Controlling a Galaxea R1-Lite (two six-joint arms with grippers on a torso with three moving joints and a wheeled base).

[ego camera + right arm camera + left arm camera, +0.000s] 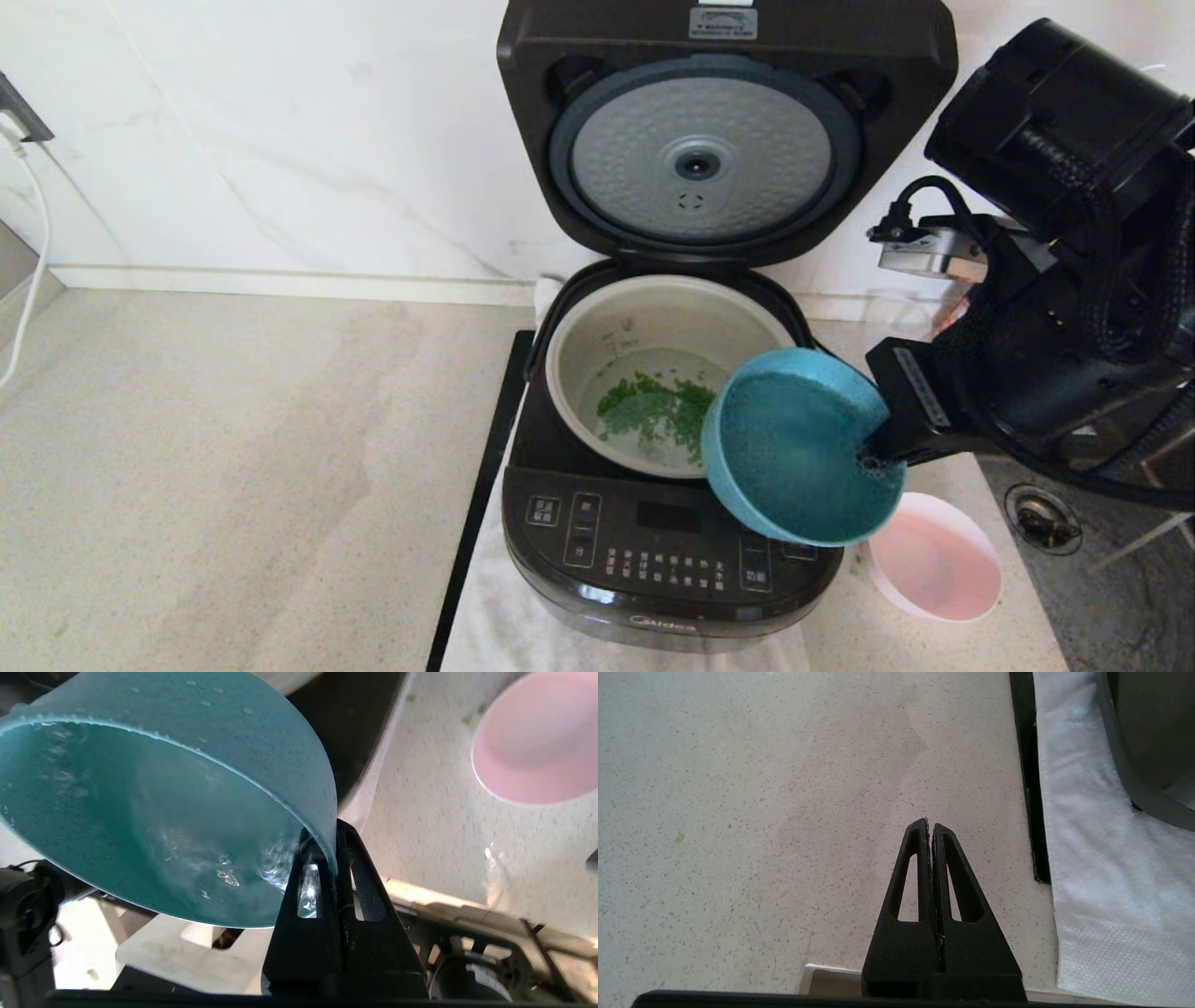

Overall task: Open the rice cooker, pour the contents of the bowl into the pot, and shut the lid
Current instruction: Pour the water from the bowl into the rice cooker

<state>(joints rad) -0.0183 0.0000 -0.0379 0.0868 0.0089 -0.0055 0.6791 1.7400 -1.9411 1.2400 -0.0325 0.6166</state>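
Speckled beige stone makes up the counter [233, 467], which runs to a white marbled wall at its back edge. Toward the counter's right side a white cloth [523, 625] carries the rice cooker [653, 569], glossy black, its button panel facing the front edge. The lid [724, 131] stands swung up against the wall, its dimpled silver disc and grey gasket facing forward. Inside the cooker sits the pot [653, 317], pale grey-beige, with water and a scatter of green bits on its bottom. At the pot's front right rim, above the cooker's control panel, the right gripper [332, 833] holds a blue bowl [794, 448] tipped with water still inside; the fingers are pinched tight on the bowl's rim, one inside and one outside. A pink bowl [938, 560] rests on the bare stone near the counter's front right corner, just beside the cooker and partly under the blue one. Over bare counter left of the cloth, the left gripper [930, 828] hangs idle with its fingers pressed together on nothing.
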